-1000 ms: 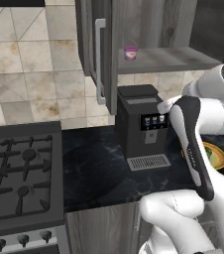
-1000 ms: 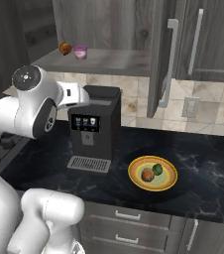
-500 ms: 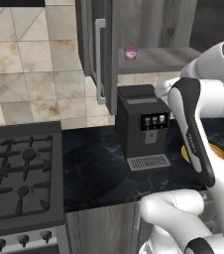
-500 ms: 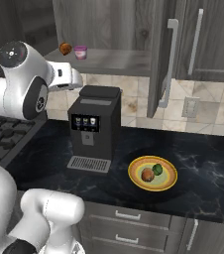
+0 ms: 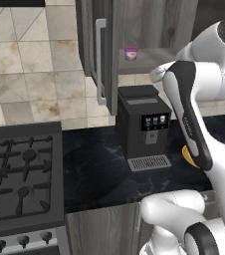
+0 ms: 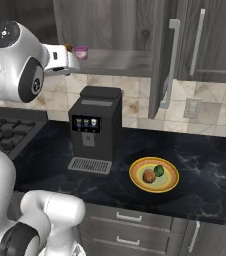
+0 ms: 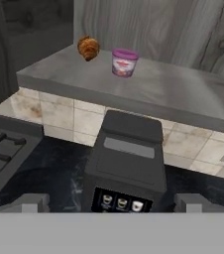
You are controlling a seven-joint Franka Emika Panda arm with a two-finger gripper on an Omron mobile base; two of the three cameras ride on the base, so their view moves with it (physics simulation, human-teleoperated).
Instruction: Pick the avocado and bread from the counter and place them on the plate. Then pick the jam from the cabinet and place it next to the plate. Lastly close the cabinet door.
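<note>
Jam (image 7: 124,62): on the cabinet (image 6: 110,30) shelf about midway back, a brown pastry (image 7: 88,48) just beside it; gripper (image 7: 112,204) spread wide, holding nothing, short of the shelf; risks, as judged: fingers nudging the pastry or tipping the jar off the edge.

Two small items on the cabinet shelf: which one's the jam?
The pink-purple jar, the jam, standing upright; the item beside it is a brown croissant-like pastry.

The arm (image 5: 199,129) is glossy white, built of rounded segments, with black bands at its joints and a grey round cap on one joint.
</note>
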